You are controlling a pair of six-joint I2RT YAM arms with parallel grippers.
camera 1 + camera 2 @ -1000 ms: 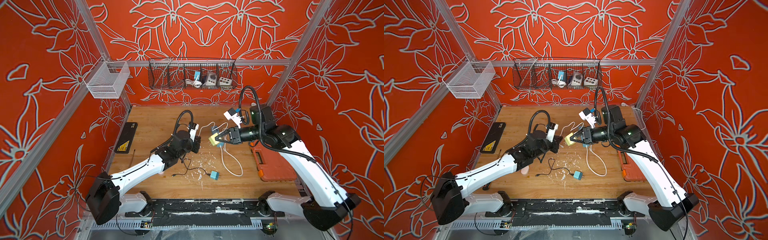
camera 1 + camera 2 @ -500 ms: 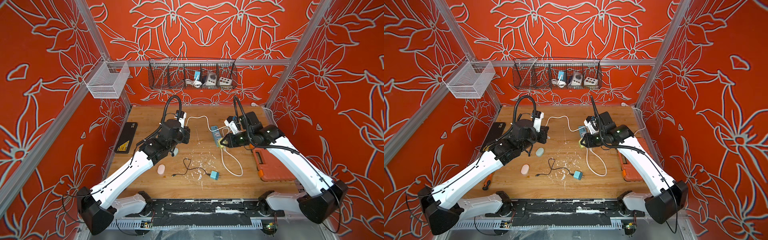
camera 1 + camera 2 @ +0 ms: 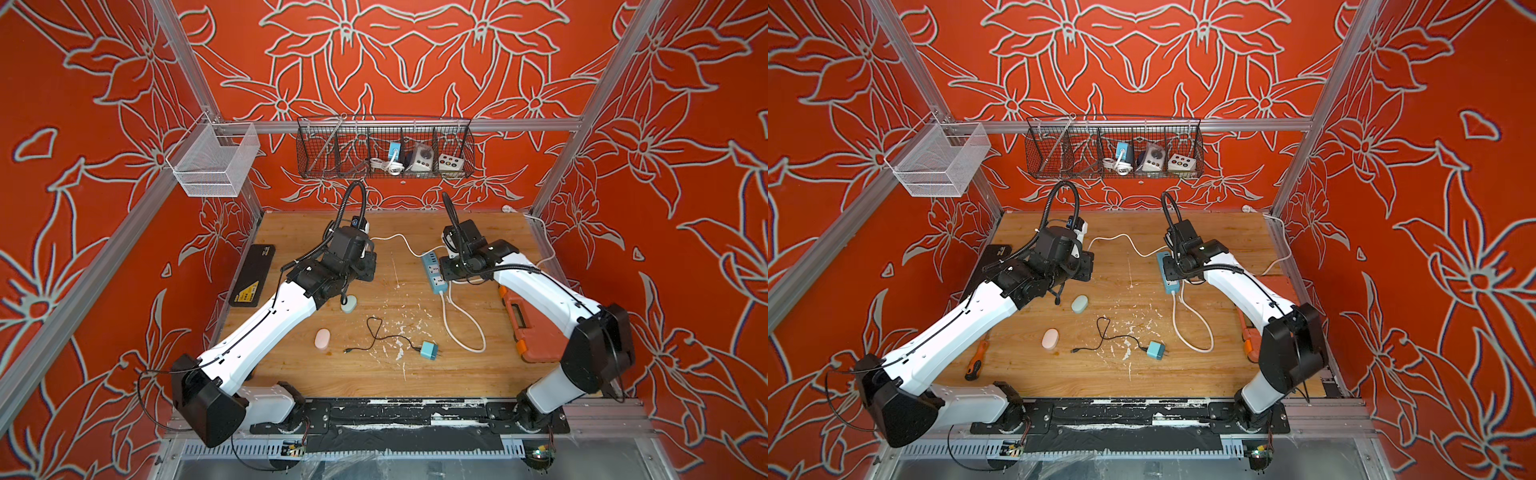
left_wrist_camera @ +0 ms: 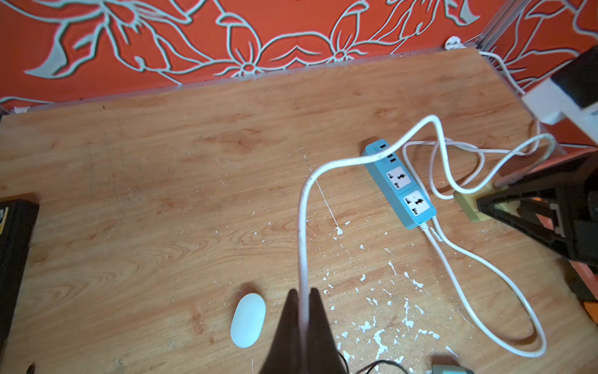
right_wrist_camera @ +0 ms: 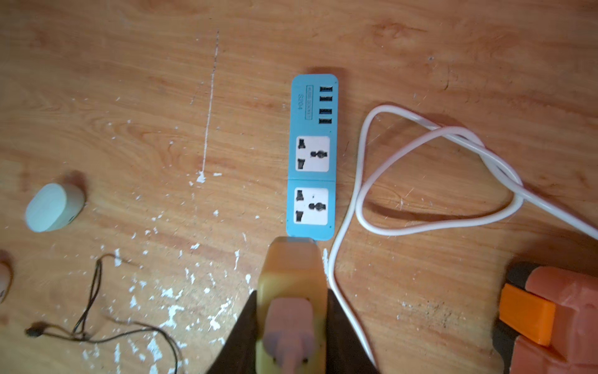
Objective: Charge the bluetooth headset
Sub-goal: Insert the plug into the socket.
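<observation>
Left of centre in a top view, the left hand [image 3: 366, 262] pinches the white cable [image 4: 301, 226]; the right hand [image 5: 293, 299] clamps a yellow plug [image 5: 291, 265]. Lower down, the pale headset case [image 3: 349, 306] lies loose on the table [image 3: 415, 374]. It is probably light and slippery, so pinch its narrow sides.

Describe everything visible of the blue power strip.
The blue power strip lies flat and face up on the wooden table. Its light blue plastic body has four USB ports at one end, then two white universal sockets, all empty. A white cord leaves the other end and loops across the table. The right gripper, holding a yellow block, is close to that end; contact is unclear.
</observation>
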